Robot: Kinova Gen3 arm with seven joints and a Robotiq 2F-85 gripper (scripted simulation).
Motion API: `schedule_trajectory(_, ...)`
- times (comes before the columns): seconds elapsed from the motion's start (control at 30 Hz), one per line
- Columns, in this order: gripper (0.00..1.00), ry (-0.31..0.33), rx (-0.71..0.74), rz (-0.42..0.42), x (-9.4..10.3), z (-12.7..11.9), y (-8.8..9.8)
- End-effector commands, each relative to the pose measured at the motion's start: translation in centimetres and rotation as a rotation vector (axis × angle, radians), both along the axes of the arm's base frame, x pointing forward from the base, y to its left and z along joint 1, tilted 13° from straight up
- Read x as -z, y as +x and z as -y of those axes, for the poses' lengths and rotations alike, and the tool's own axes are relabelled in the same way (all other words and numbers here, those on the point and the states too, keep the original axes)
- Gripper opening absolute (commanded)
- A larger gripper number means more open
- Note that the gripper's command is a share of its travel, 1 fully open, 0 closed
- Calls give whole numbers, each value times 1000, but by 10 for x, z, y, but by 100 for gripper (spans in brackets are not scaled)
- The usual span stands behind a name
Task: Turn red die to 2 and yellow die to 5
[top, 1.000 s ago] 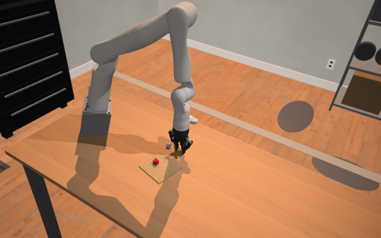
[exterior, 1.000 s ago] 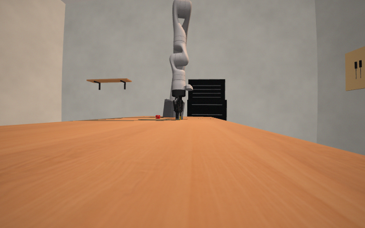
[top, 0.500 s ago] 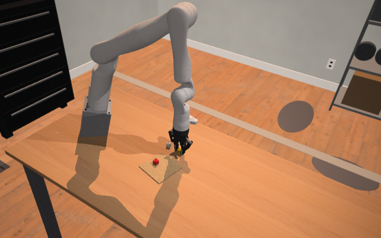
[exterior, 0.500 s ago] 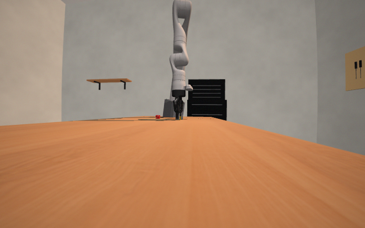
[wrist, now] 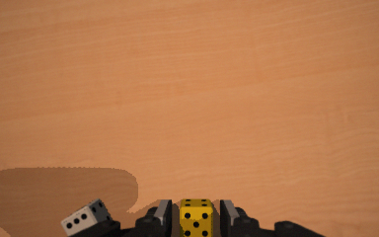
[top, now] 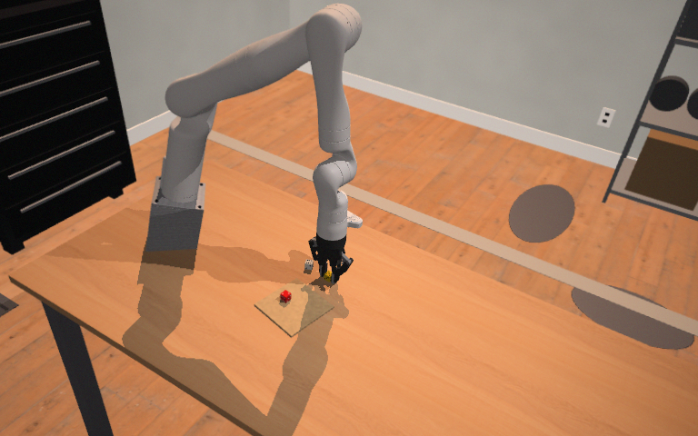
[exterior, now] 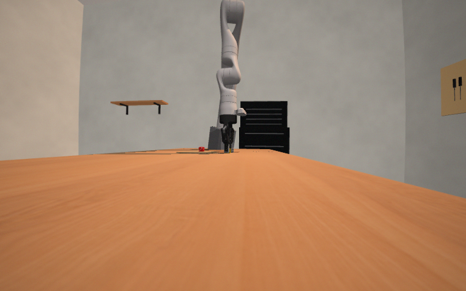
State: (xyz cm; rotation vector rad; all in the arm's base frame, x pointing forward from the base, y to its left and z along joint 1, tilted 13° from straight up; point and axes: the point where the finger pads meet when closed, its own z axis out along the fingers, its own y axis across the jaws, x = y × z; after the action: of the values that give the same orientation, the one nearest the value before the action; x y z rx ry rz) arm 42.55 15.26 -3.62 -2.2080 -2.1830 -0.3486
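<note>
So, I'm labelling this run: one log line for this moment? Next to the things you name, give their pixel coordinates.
gripper (top: 328, 278) (exterior: 229, 151) (wrist: 195, 214): open, astride yellow die (top: 327, 275) (exterior: 229, 150) (wrist: 196, 219) | red die (top: 285, 296) (exterior: 201, 149): on mat (top: 292, 320) (exterior: 192, 152) | yellow die, white die (top: 308, 263) (wrist: 81, 220): off mat

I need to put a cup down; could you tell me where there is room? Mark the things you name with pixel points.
Bare wood lies right of the mat (top: 293, 321) in the top view, and the mat's near corner is free. It is crowded where the gripper (top: 327, 277) (exterior: 229, 150) (wrist: 195, 214) straddles the yellow die (top: 327, 275) (exterior: 229, 150) (wrist: 196, 217).

Long crisp shadows across the table (top: 437, 329) (exterior: 240, 219) (wrist: 197, 99).
</note>
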Motion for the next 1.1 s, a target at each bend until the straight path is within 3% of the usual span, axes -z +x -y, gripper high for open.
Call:
schedule_trajectory(0.0,35,0,0,1,-1,0,1)
schedule_trajectory(0.1,35,0,0,1,-1,0,1)
schedule_trajectory(0.13,15,0,0,1,-1,0,1)
schedule_trajectory(1.07,15,0,0,1,-1,0,1)
